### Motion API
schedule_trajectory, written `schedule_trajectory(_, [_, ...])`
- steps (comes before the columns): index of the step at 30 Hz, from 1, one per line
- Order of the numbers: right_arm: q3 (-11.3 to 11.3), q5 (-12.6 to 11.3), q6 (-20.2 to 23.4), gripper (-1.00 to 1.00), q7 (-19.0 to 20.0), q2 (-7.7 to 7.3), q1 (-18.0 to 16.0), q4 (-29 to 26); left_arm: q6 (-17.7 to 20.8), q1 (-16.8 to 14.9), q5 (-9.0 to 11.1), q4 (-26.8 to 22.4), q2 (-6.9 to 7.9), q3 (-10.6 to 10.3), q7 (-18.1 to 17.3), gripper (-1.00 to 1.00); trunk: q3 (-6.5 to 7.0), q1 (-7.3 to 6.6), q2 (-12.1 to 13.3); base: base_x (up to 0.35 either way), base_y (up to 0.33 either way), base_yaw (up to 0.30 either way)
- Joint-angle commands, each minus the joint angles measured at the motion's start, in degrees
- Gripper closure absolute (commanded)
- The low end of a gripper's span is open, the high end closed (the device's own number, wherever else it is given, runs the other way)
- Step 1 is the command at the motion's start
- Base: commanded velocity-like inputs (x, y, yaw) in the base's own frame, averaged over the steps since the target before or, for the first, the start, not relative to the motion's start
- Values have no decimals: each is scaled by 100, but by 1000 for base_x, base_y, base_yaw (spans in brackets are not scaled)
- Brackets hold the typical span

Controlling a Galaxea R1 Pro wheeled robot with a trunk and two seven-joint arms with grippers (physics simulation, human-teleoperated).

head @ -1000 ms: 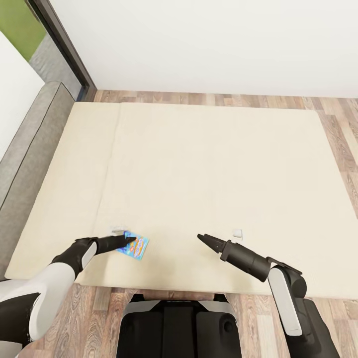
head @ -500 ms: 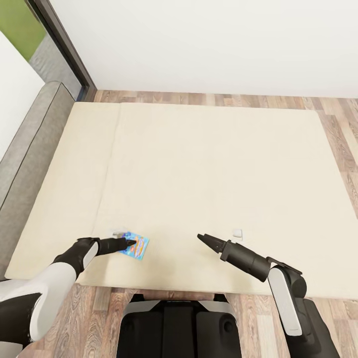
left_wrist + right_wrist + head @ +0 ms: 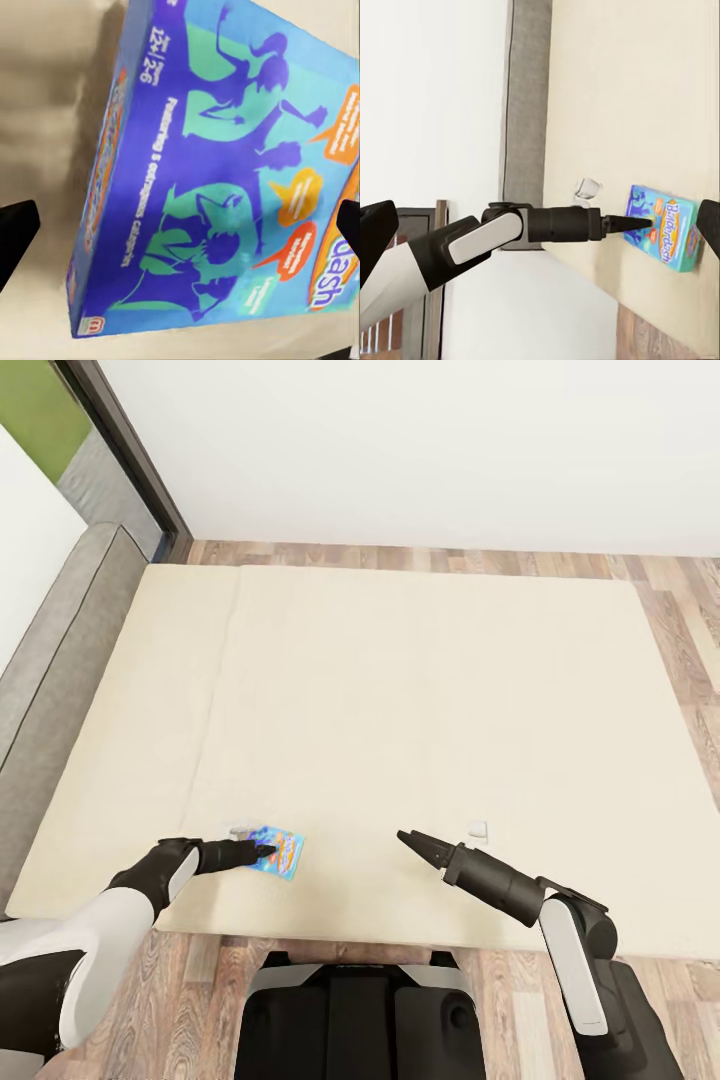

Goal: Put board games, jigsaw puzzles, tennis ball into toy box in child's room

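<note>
Board game [image 3: 277,853] on bed [image 3: 420,690]

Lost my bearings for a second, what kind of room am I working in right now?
Most likely a bedroom: a wide cream bed with a grey padded edge stands on wood flooring, and a blue board game lies on it at the left claw.

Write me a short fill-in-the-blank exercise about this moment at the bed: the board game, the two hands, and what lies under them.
1. The blue board game lies on the cream ____.
2. The ____ hand reaches the board game's edge.
3. The right hand hangs over the bed and holds ____.
4. The floor beside the bed is made of ____.

Missing words: bed; left; nothing; wood
</note>
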Motion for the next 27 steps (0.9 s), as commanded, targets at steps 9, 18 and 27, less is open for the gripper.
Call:
schedule_trajectory(9, [-9,-5,30,-100,18,5,-3,0,69,2,11,-1,-7,41,-32,-100,-7,4,-7,-19,-66,0])
schedule_trajectory(18, [-16,-5,30,-100,18,4,-3,1,61,1,13,-1,-12,48,-34,-100,-7,4,-7,-1,-95,0])
schedule_trajectory(27, [-14,-4,28,-100,18,4,-3,0,50,1,13,-1,-81,49,-33,-100,-7,4,-7,0,-130,0])
